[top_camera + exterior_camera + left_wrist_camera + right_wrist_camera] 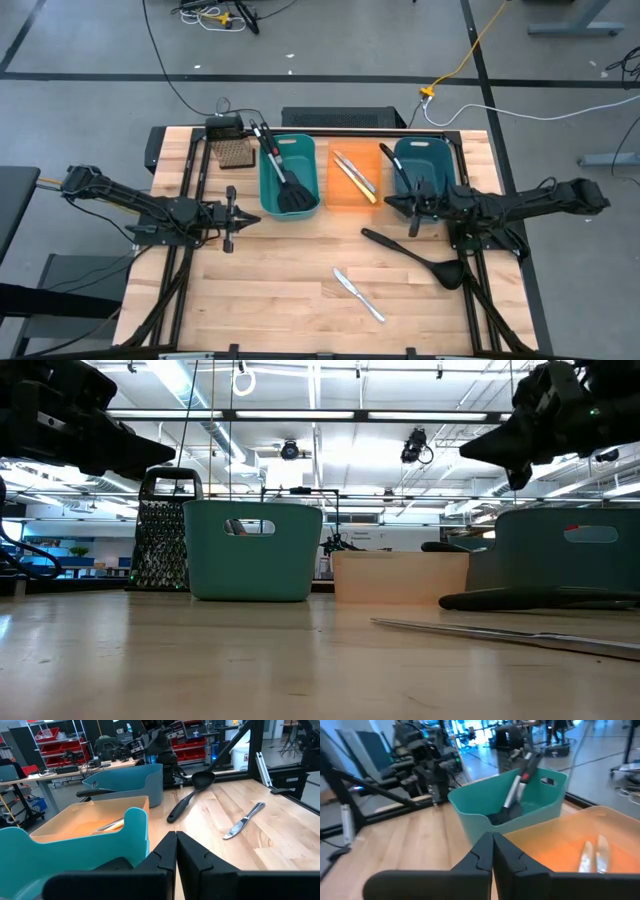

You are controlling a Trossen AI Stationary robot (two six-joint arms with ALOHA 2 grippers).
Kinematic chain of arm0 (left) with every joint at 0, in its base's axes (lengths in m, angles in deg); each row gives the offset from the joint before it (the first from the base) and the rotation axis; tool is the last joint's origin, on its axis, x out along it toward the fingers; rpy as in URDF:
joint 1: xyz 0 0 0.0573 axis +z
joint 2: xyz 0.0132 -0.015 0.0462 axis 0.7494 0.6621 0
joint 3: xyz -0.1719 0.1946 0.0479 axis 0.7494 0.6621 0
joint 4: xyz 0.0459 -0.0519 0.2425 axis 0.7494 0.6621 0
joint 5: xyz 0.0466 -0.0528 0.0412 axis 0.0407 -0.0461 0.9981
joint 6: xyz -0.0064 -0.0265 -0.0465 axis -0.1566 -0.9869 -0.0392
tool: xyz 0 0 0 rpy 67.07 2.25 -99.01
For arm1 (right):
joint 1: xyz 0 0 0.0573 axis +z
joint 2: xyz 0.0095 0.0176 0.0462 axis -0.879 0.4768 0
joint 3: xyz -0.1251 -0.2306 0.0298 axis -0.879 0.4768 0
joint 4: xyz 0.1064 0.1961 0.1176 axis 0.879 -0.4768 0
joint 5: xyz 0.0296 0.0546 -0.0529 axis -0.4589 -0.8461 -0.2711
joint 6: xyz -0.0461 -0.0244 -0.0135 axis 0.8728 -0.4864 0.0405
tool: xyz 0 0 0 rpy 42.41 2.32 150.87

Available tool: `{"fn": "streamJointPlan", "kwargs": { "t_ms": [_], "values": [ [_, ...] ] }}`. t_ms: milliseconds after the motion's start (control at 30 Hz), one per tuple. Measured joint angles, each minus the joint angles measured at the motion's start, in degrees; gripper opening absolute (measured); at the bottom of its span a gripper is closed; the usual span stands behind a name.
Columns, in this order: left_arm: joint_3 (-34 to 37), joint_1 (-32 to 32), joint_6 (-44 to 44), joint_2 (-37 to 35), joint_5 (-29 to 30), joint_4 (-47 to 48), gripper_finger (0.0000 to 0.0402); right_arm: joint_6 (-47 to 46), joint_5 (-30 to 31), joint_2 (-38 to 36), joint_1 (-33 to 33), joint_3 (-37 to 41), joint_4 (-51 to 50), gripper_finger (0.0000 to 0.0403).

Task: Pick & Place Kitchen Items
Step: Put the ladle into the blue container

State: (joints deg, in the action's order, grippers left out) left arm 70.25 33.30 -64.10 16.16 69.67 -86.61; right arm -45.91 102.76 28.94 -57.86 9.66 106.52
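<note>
**Both hands clenched and empty above the worktop**

In the high view the left hand (232, 217) hung at centre left of the frame, just left of the left teal bin (288, 176), its fingers (172, 852) pressed together on nothing. The right hand (412, 209) sat right of centre, over the lower part of the right teal bin (425, 160), fingers (490, 851) likewise clenched and empty.

A black slotted spatula and another black-handled utensil stood slanted in the left teal bin. Two table knives (355, 176), one silver and one yellow-handled, lay in the orange bin (351, 180) at the centre. One ladle handle (396, 168) stuck out of the right teal bin. A second black ladle (415, 256) lay on the bare worktop (280, 290) at lower right, and a silver knife (359, 295) lay below it near the bottom centre, apart from both hands. A grater (235, 152) stood in the upper left.
</note>
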Motion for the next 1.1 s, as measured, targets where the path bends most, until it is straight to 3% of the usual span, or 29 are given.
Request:
{"fn": "streamJointPlan", "kwargs": {
  "t_ms": [100,233,500,667,900,1100],
  "values": [
    [0.0,0.0,0.0,0.0,0.0,0.0,0.0014,-1.1,-1.9,-0.2,1.2,-1.8,-3.3,0.0005],
    [0.0,0.0,0.0,0.0,0.0,0.0,0.0014,-5.8,0.1,3.8,4.1,-11.7,-18.4,0.0021],
    [0.0,0.0,-0.1,0.0,0.0,0.3,0.0014,-18.2,1.2,21.9,10.1,-34.3,-49.6,0.0089],
    [0.0,0.0,-0.1,0.0,0.0,0.5,0.0014,-24.9,0.3,33.7,14.4,-44.0,-62.0,0.0139],
    [0.0,0.0,-0.2,0.0,0.0,0.6,0.0014,-30.5,-1.0,47.9,19.3,-49.0,-69.5,0.016],
    [0.0,0.0,-0.2,0.0,0.0,0.6,0.0014,-38.4,-1.2,53.7,20.7,-49.2,-75.2,0.016]
  ]
}}
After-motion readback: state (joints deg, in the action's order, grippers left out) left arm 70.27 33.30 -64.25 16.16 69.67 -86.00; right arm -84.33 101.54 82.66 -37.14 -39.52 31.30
